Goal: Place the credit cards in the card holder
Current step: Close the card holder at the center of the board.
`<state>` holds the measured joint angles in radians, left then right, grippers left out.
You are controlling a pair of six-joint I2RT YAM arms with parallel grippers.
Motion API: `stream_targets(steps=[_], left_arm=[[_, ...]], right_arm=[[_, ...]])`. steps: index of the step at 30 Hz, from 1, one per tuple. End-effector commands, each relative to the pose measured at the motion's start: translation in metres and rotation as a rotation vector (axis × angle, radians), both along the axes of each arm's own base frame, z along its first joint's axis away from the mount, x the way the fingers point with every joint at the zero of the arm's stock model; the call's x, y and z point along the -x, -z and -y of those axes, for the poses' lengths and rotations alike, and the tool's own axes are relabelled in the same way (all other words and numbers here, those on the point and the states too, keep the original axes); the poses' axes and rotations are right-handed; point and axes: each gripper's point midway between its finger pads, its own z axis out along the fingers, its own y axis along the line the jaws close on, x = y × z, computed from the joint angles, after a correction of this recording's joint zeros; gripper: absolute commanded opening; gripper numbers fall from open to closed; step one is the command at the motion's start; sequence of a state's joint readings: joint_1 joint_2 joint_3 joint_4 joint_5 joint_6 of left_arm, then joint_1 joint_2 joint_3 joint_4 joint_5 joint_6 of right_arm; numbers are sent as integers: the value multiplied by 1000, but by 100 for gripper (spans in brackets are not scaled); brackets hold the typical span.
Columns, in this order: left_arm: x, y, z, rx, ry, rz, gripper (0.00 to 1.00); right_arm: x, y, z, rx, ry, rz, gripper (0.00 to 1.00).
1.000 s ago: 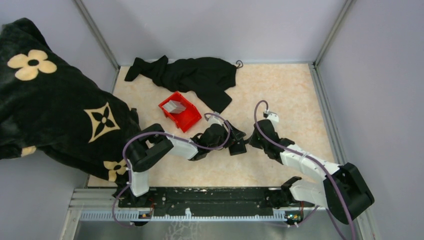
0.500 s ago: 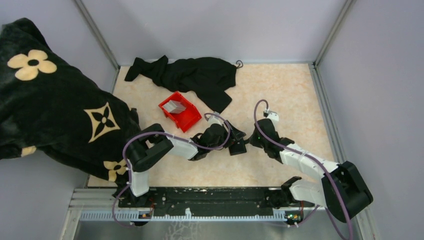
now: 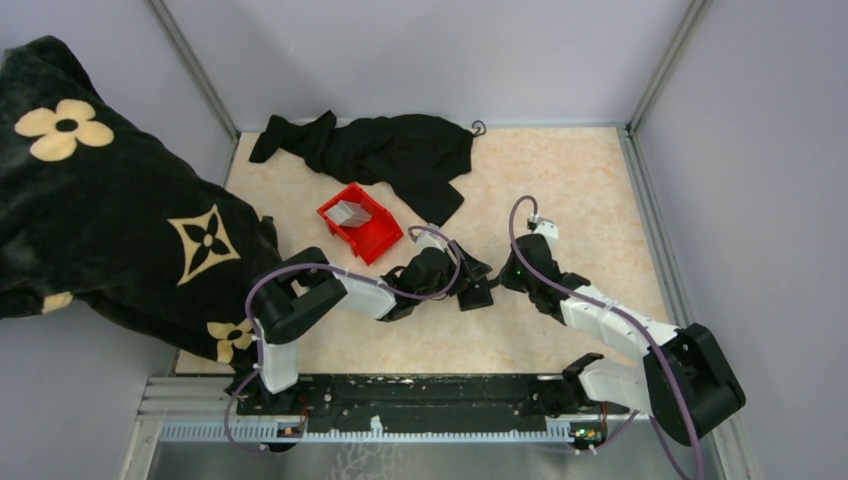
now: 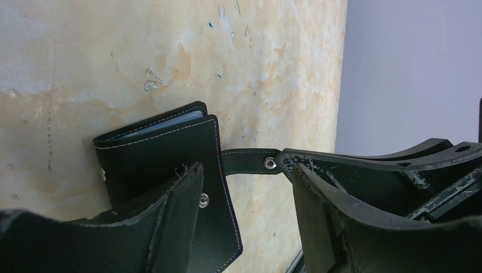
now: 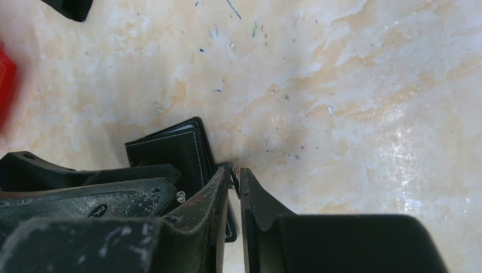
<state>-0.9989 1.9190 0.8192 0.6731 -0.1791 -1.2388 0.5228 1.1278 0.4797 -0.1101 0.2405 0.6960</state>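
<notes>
Since everything here hinges on one little strap, we'll go big to small. The table (image 3: 560,180) has a flowered blanket (image 3: 100,220) spilling over its left side and a black cloth (image 3: 390,150) at the back. The red bin (image 3: 375,238) sits nearer the left arm. The card holder (image 4: 165,153) lies folded mid-table between both arms. The credit cards (image 3: 350,212) are in the bin, well apart from it. The left jaws stand open over its cover. Its unsnapped strap (image 4: 247,161) points toward the right arm, and the right jaws are pinched nearly closed on the tip. We reckon the right arm does the pulling.
</notes>
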Motion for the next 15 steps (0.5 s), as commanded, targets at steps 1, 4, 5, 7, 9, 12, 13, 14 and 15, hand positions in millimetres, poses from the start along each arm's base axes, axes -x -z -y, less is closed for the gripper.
stream_targets(steps=[1, 4, 5, 7, 9, 12, 13, 14, 15], left_arm=[[24, 81, -42, -268, 13, -141, 68], [24, 81, -42, -269, 14, -142, 68], [24, 81, -42, -269, 15, -141, 68], [24, 80, -41, -270, 14, -141, 67], [23, 80, -41, -271, 14, -140, 68], [23, 79, -40, -269, 14, -138, 68], [22, 78, -40, -268, 13, -137, 68], [22, 78, -40, -268, 12, -138, 68], [21, 77, -39, -265, 12, -136, 68]], right_arm=[[-22, -27, -7, -35, -5, 81, 14], [-22, -27, -9, -38, -12, 80, 12], [-22, -27, -9, -38, -15, 78, 11], [-22, -26, -9, -37, -20, 74, 10], [-21, -24, -10, -38, -26, 68, 10], [-19, -23, -11, -43, -33, 65, 8], [-19, -23, -11, -45, -34, 62, 7], [-18, -22, -12, -46, -36, 60, 6], [-17, -22, -12, -49, -39, 60, 5]])
